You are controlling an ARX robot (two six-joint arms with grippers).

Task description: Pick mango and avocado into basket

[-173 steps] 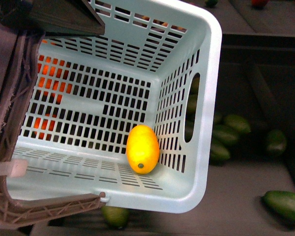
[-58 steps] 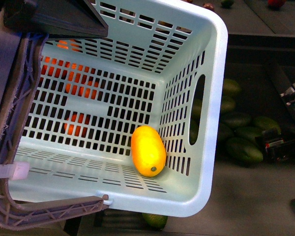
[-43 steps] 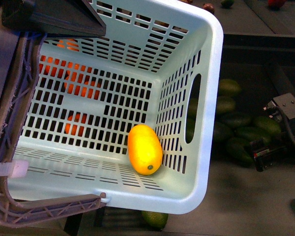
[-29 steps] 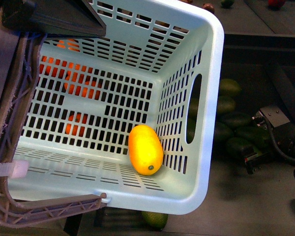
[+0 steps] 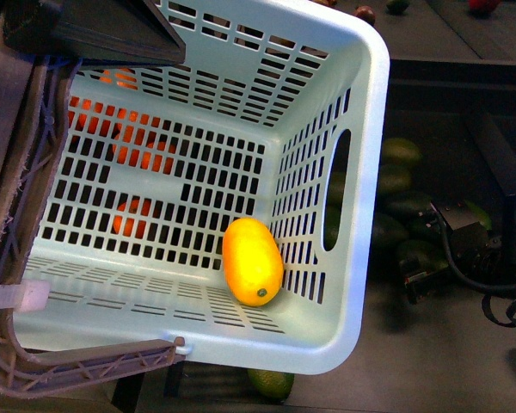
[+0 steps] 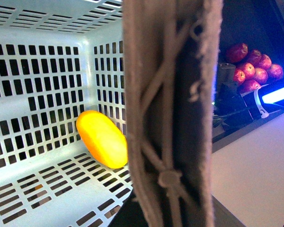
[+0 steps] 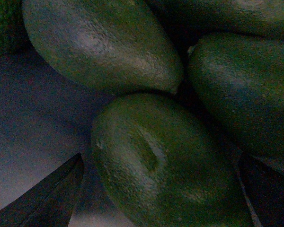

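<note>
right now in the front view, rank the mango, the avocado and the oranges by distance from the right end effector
1. avocado, right beneath the right end effector
2. mango, inside the basket, by its right wall
3. oranges, behind the basket's left slots

Frame was dim. The right gripper (image 7: pixel 161 191) sat spread wide over one avocado (image 7: pixel 156 156), with a dark finger (image 7: pixel 54 196) on each side of the fruit, and the one I could judge was clear of the skin. Two neighbouring avocados (image 7: pixel 99 42) lay packed against its far end, touching or nearly so, with bare grey surface (image 7: pixel 28 127) beside the pile.
</note>
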